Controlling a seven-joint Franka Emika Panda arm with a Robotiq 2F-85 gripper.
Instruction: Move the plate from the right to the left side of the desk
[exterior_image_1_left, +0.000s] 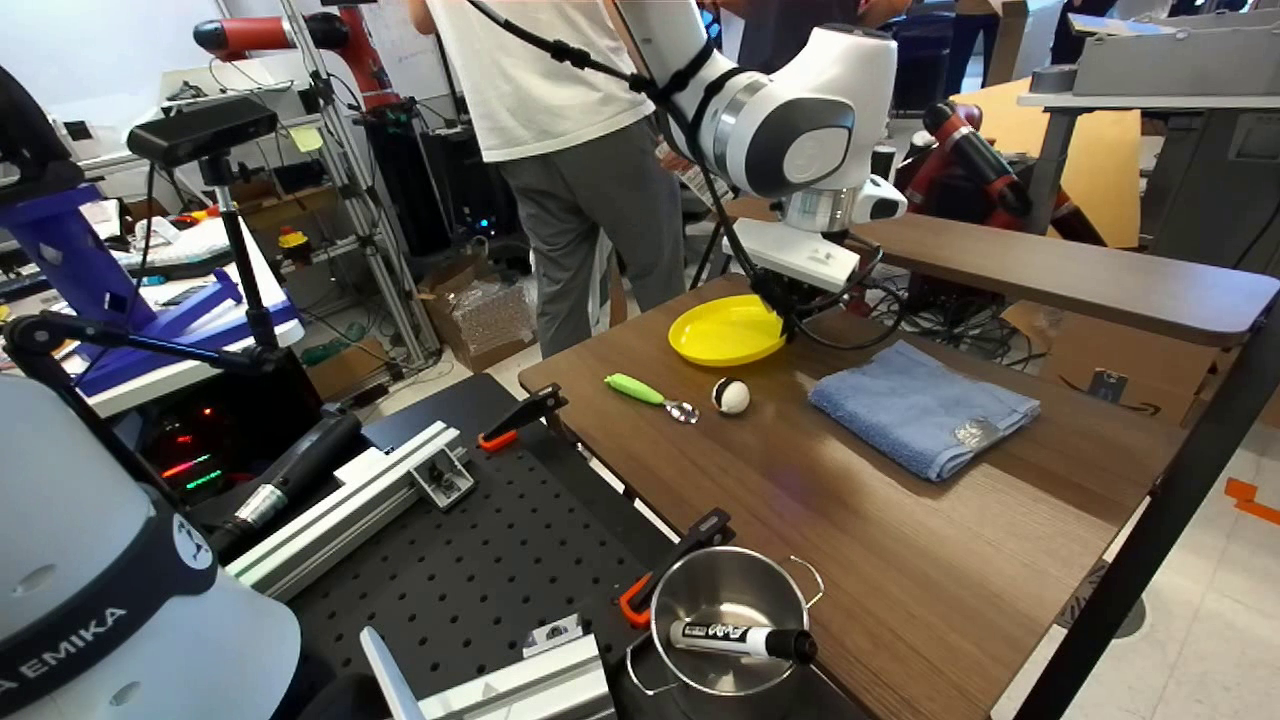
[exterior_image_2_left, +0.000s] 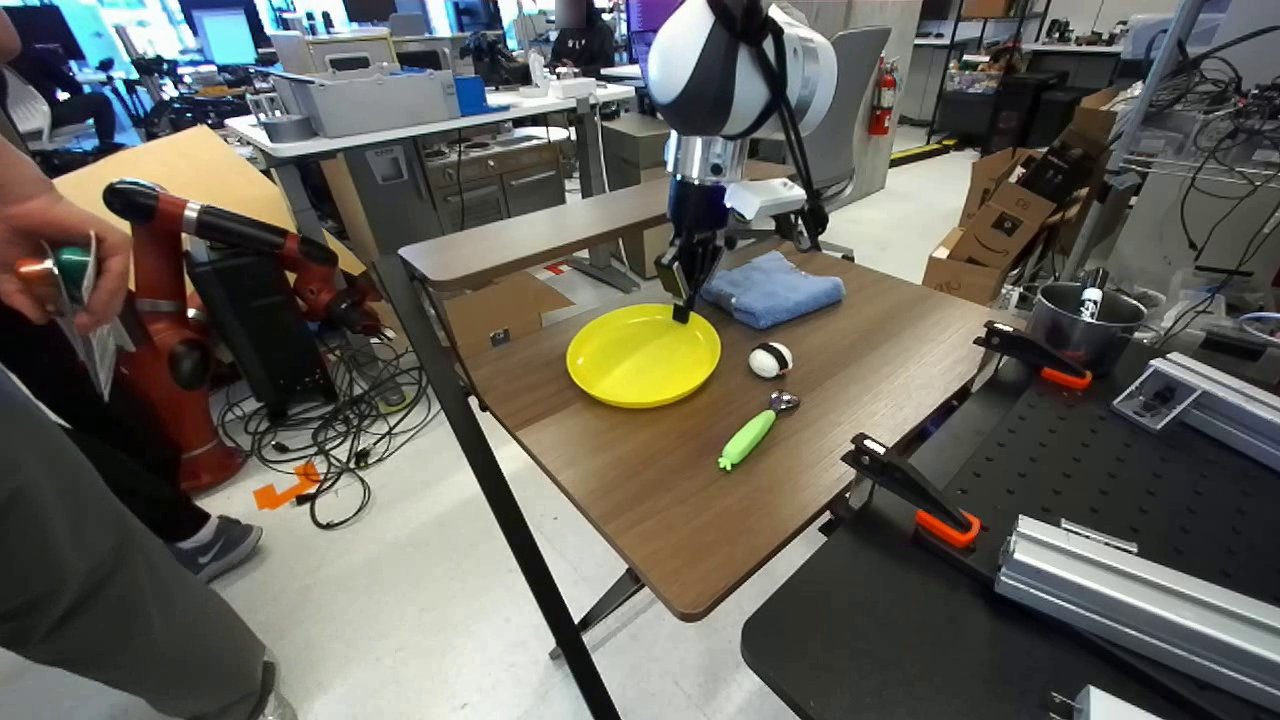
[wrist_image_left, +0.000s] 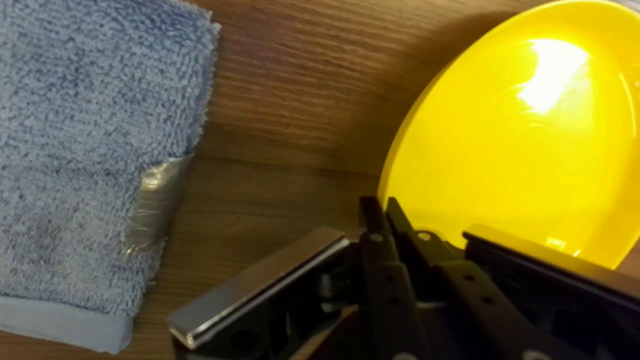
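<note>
The 2 fingers (wrist_image_left: 377, 250) pinch the plate (wrist_image_left: 500, 155) by its rim; it extends from them on the side away from the cloth (wrist_image_left: 95, 125). Round, alike along every axis, it faces up.

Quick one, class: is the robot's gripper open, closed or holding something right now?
Gripper: closed, holding the yellow plate by its edge.

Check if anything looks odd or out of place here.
A marker leans in the metal pot beside the desk, unusual storage for a pen. The blue cloth has a shiny silvery patch, perhaps tape, near one edge, unlike the fabric.
</note>
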